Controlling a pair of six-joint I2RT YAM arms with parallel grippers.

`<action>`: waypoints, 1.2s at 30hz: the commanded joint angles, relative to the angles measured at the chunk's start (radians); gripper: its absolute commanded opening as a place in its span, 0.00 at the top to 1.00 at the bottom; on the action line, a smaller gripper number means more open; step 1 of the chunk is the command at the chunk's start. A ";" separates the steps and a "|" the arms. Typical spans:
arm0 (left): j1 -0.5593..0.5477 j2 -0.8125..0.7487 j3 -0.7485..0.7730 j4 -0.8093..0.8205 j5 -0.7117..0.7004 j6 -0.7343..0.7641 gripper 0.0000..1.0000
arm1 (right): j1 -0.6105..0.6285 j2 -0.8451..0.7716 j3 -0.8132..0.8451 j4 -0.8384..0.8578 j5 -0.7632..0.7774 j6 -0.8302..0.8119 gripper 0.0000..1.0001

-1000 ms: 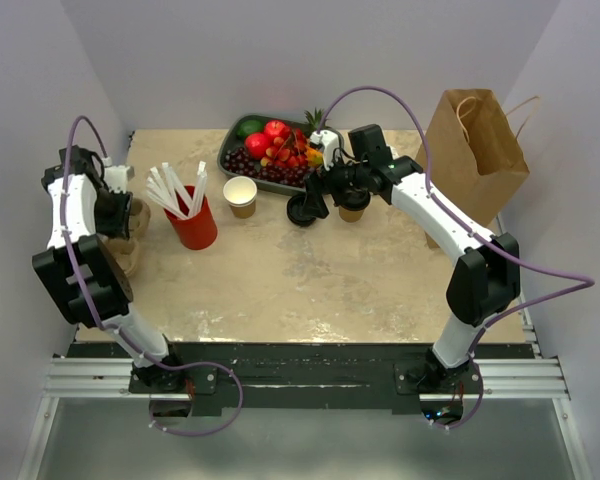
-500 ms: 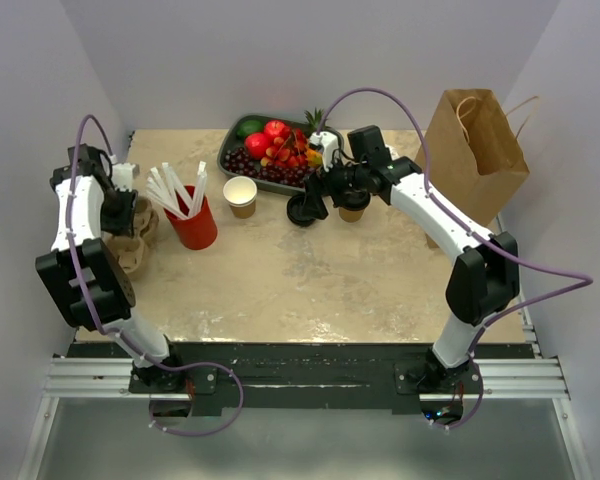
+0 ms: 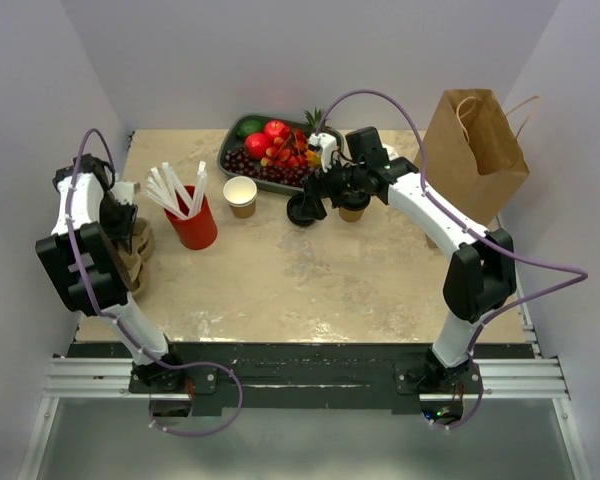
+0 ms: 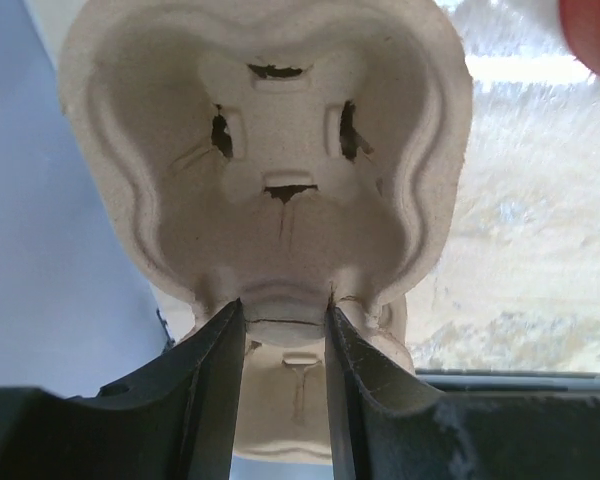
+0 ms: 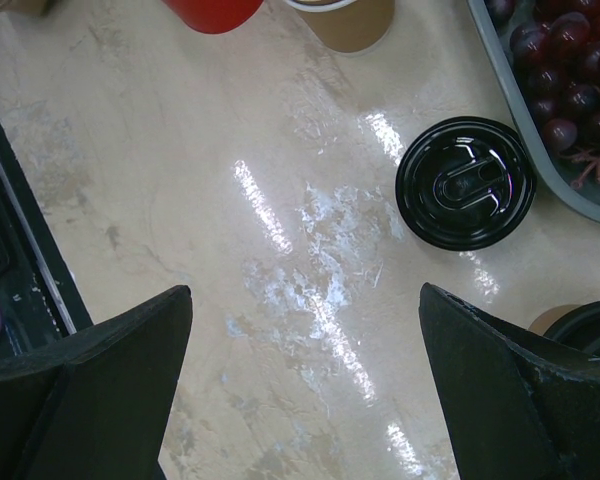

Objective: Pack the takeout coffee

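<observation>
The takeout coffee (image 3: 353, 206), a small brown paper cup with a black lid, stands in front of the fruit tray; its lid edge shows at the bottom right of the right wrist view (image 5: 586, 325). My right gripper (image 3: 316, 196) hovers open and empty just left of it (image 5: 305, 385). A loose black lid (image 3: 302, 212) lies on the table below and ahead of the jaws (image 5: 466, 183). My left gripper (image 3: 121, 217) is shut on the rim of a pulp cup carrier (image 4: 270, 150) at the table's left edge (image 3: 137, 256). The brown paper bag (image 3: 475, 150) stands at the far right.
A brown cup without a lid (image 3: 241, 195) stands next to a red cup with white straws (image 3: 192, 222). A grey tray of fruit (image 3: 242, 163) sits at the back. In the right wrist view the open cup (image 5: 345, 20), red cup (image 5: 212, 10) and grapes (image 5: 570, 80) show.
My left arm has moved its wrist slightly away from the left wall and shifted the pulp carrier slightly. My right arm has barely moved.
</observation>
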 commanded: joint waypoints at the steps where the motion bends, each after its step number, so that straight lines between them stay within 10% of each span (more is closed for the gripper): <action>1: 0.006 0.086 0.145 -0.189 -0.003 0.064 1.00 | 0.004 0.007 0.022 0.034 -0.031 0.017 0.01; 13: 0.001 -0.021 0.234 -0.196 0.037 0.053 1.00 | 0.004 -0.004 0.011 0.040 -0.027 0.022 0.01; 26: -0.016 -0.178 0.710 -0.084 0.291 0.022 1.00 | -0.062 -0.064 0.250 0.082 0.081 0.000 0.01; 36: -0.379 -0.292 0.715 -0.047 0.641 0.242 1.00 | -0.415 -0.096 0.511 0.114 0.252 0.069 0.04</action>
